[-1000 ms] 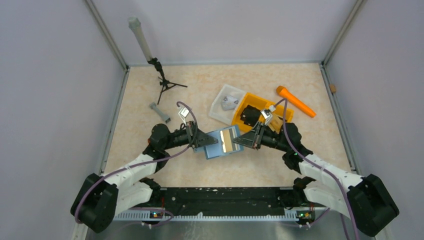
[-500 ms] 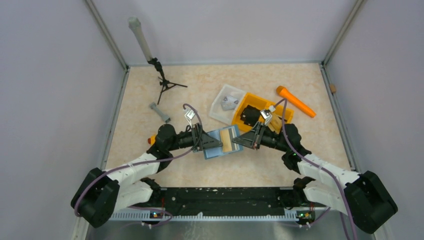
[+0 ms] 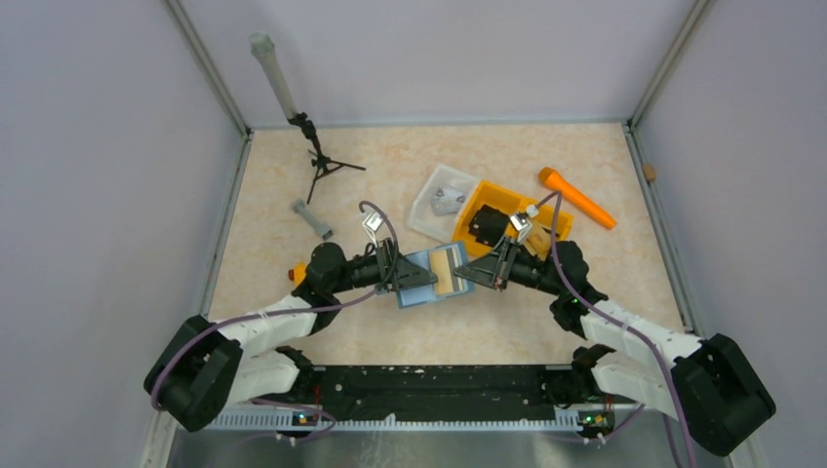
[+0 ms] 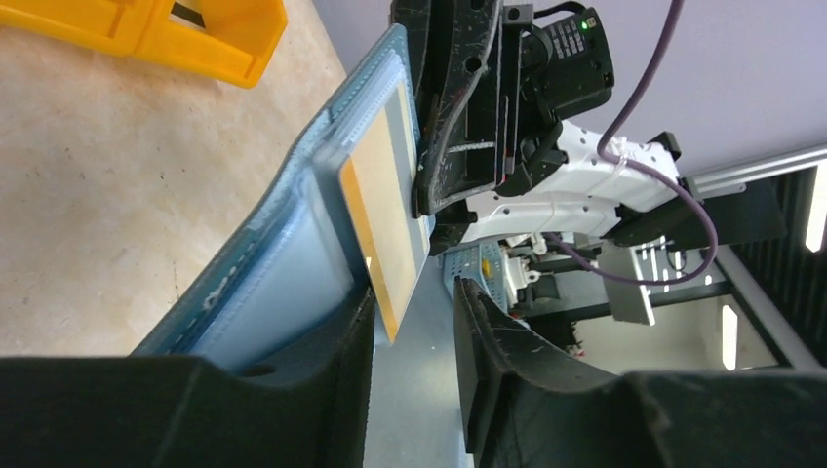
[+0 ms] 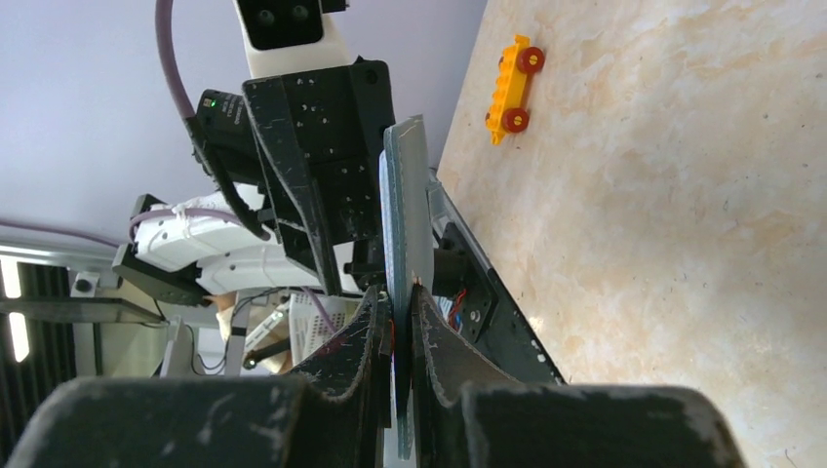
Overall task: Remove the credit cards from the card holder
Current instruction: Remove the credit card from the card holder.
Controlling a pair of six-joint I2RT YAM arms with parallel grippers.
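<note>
As right hand pinches card holder, orange bin close behind

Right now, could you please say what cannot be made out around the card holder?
Cards left in the teal-blue folding card holder: left wrist view, the tan rectangular card covers one of its pockets.
Left hand grip: left wrist view, its own finger hides the holder's edge.
Right hand pinch: right wrist view shows the holder edge-on, hiding any card.

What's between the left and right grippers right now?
The open card holder, tan card showing, spans from left gripper to right gripper in the top view.
</note>
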